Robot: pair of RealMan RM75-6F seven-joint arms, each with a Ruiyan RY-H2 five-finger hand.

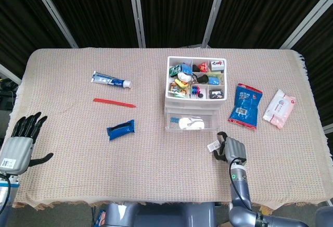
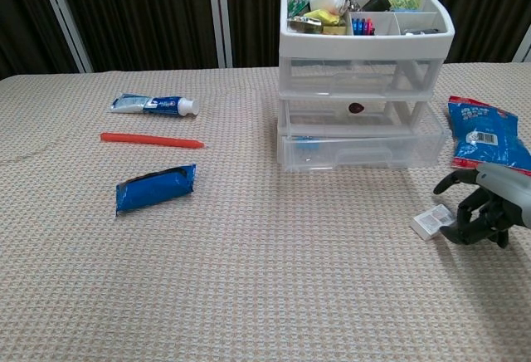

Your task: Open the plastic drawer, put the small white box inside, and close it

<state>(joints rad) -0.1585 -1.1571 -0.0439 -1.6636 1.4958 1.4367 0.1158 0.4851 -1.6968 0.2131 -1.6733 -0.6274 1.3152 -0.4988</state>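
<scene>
Two steps of the task look untouched and one is done: the bottom drawer (image 2: 361,148) of the clear plastic drawer unit (image 2: 365,80) stands well forward of the unit's front, and the small white box (image 2: 433,222) lies flat on the tablecloth (image 2: 249,279), not lifted. The right hand (image 2: 489,208) sits just to the right of the box, fingers curled inward with their tips close against the box's near edge; from the chest view I cannot tell whether they touch it, and nothing is actually held. In the head view the box (image 1: 213,146) shows at the left of that hand (image 1: 230,150), and the drawer unit (image 1: 196,91) stands beyond the hand and somewhat to its left. The left hand (image 1: 20,144) hovers far off at the table's other edge, fingers spread apart and empty. I judge the step in hand to be the approach to the box; the next move calls for a firm pinch on the box
</scene>
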